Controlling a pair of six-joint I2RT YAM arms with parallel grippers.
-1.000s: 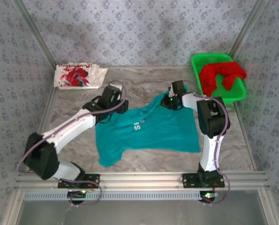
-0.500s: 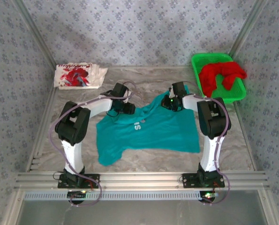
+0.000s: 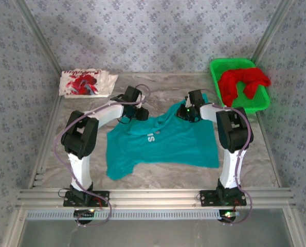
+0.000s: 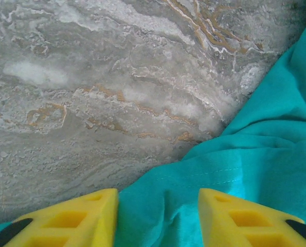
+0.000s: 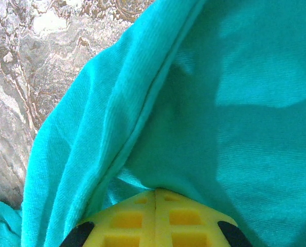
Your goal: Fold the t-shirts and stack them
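1. Roughly at the middle of the marble table (image 3: pixel 158 85), the teal t-shirt (image 3: pixel 168 146) lies spread out with its small white chest lettering facing up. One sleeve trails toward the near left corner.
2. The left gripper (image 3: pixel 142 114) sits at the far left edge of the teal t-shirt. In the left wrist view its yellow fingers (image 4: pixel 65 218) stand apart. Teal cloth fills the gap between them, and bare marble starts just beyond the tips. Whether the fingers press on the cloth cannot be told.
3. The right gripper (image 3: pixel 184 114) sits at the far edge of the same shirt, toward the right side of the table. In the right wrist view its yellow fingers (image 5: pixel 127 221) are pressed together with no gap, clamped on teal cloth that gathers at their tips. A raised fold runs from the tips toward the top of that view, and a strip of marble shows along the left.
4. From above, the teal cloth draws up into a peak at the right gripper and lies flatter toward the left gripper.
5. The white t-shirt (image 3: pixel 86 82) with red print lies folded in the far left corner, well apart from both grippers.
6. The red t-shirt (image 3: pixel 243 82) is heaped inside the green basket (image 3: pixel 261 107) at the far right corner, near the right gripper but not touching it.
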